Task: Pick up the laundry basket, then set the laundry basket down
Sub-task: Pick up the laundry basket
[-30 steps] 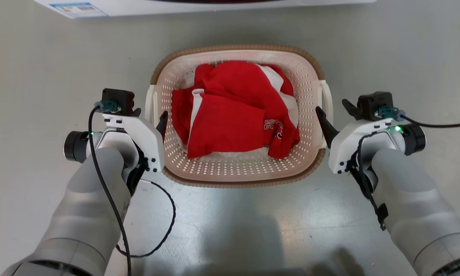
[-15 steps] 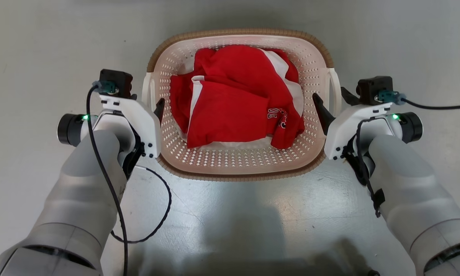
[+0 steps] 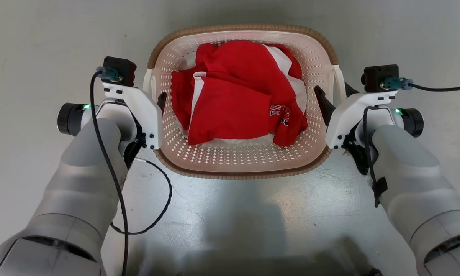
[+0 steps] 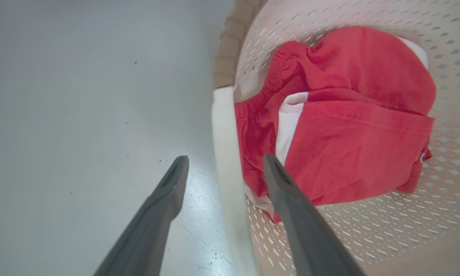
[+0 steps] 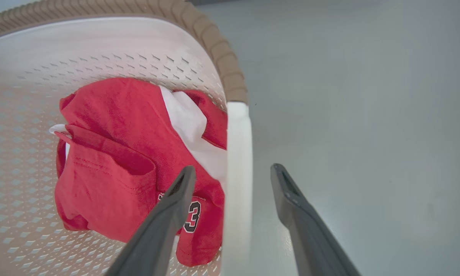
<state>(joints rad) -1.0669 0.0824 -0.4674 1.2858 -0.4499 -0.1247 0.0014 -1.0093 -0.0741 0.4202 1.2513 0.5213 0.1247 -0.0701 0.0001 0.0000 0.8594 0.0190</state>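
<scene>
Directly ahead of the robot, on the grey floor (image 3: 230, 218), sits the laundry basket (image 3: 245, 163), upright with its opening facing up; its long axis appears to run left to right across the head view, with one white handle at each end and the brown rim running round the top. Contents: a crumpled red garment (image 3: 233, 111) with white panels, lying on the perforated bottom and printed with a number near its right side.

Left gripper (image 4: 226, 158): jaws spread wide and astride the left handle (image 4: 223, 122); one finger is outside over the floor and the other inside over the garment; the handle bar passes between them with a gap visible on both sides, so nothing is clamped.

Right gripper (image 5: 233, 168): jaws likewise wide, astride the right handle (image 5: 237, 145); the inner finger is over the basket's interior and the outer finger over the floor; the bar lies nearer the outer finger, and contact there cannot be confirmed.

Both forearms flank the basket symmetrically; the fingers point away from the robot, across the basket's long axis.
</scene>
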